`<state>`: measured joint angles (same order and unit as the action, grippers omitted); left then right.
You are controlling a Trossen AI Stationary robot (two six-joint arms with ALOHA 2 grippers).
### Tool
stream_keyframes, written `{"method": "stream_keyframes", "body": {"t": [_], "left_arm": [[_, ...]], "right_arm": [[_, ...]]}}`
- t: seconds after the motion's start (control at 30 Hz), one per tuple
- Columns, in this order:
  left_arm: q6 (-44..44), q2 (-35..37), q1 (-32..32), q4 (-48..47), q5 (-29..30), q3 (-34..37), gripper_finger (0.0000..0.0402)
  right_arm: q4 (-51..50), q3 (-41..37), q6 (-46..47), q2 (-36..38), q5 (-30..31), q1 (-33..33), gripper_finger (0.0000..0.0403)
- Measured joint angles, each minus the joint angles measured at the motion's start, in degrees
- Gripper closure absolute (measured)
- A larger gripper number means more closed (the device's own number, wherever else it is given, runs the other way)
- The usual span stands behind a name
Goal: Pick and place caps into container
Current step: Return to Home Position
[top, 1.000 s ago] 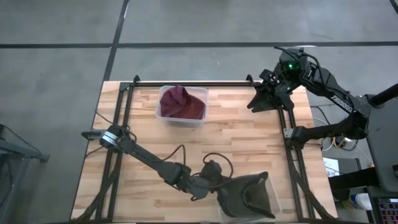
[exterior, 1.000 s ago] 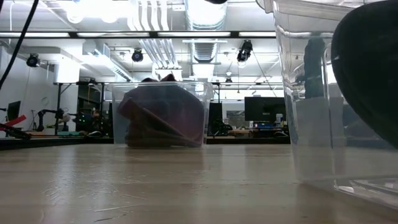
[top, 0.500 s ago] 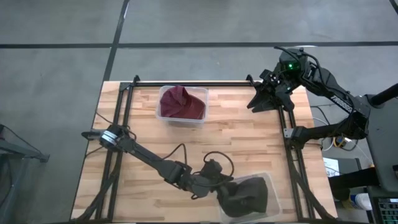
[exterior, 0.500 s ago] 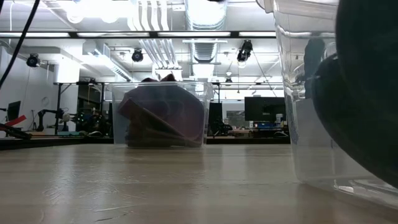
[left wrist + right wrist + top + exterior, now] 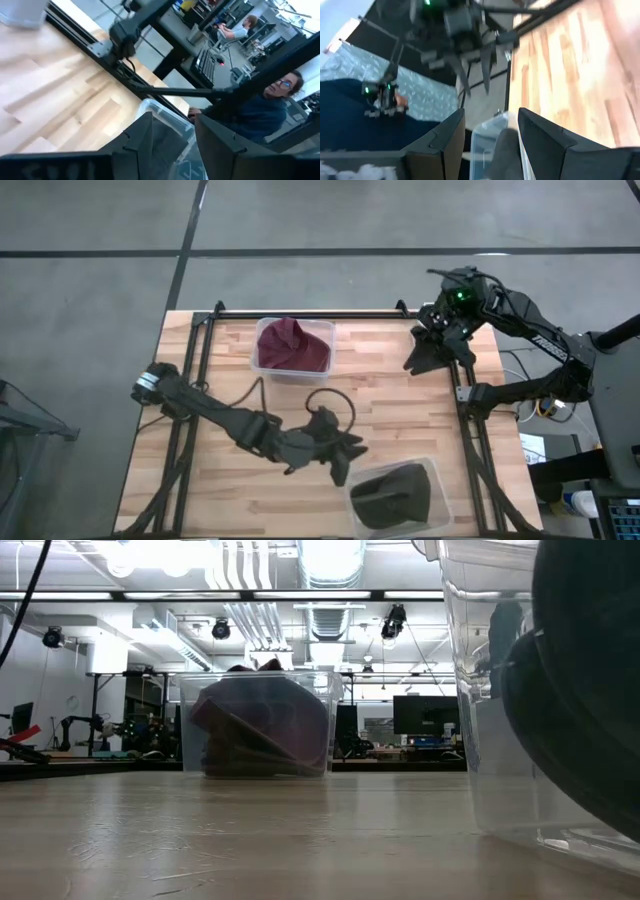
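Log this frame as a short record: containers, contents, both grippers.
Upper clear plastic container: maroon fabric caps inside
Lower clear plastic container: dark olive-grey fabric caps inside
Left gripper: fingers open, empty, beside lower container
Right gripper: fingers open, empty, above wooden table's upper-right corner
Loose caps: none visible

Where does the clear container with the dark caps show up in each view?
High view: the container sits bottom right on the table, beside the left gripper; the right gripper waits upper right.
Low view: large, filling the right edge.
Left wrist view: a clear rim just past the fingers, probably it.
Right wrist view: a clear container between the fingers; cannot tell which.
Shared landmark: the wooden table.
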<state>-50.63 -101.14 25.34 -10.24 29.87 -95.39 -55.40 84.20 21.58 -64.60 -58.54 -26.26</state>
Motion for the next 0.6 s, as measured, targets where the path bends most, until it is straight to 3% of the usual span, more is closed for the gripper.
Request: {"method": "stream_keyframes", "body": {"t": [0.3,0.4,0.5,0.6], "left_arm": [[1.25,7.54,-1.02,-10.27,2.81,0.0,0.0262],[2.78,9.76,-1.13,-13.06,2.8,0.02,0.0267],[5.24,12.01,-1.13,-16.51,3.6,0.02,0.0291],[5.72,14.27,-1.17,-21.26,5.19,0.33,0.0343]], "right_arm": [[-4.88,-1.41,-3.96,-0.02,4.27,8.0,0.0226],[-4.81,-1.46,-5.47,-0.02,9.38,11.08,0.0233],[-4.57,-1.51,-6.52,0.03,14.14,13.85,0.0259],[-3.72,-1.51,-7.46,0.56,19.54,16.36,0.0316]]}}
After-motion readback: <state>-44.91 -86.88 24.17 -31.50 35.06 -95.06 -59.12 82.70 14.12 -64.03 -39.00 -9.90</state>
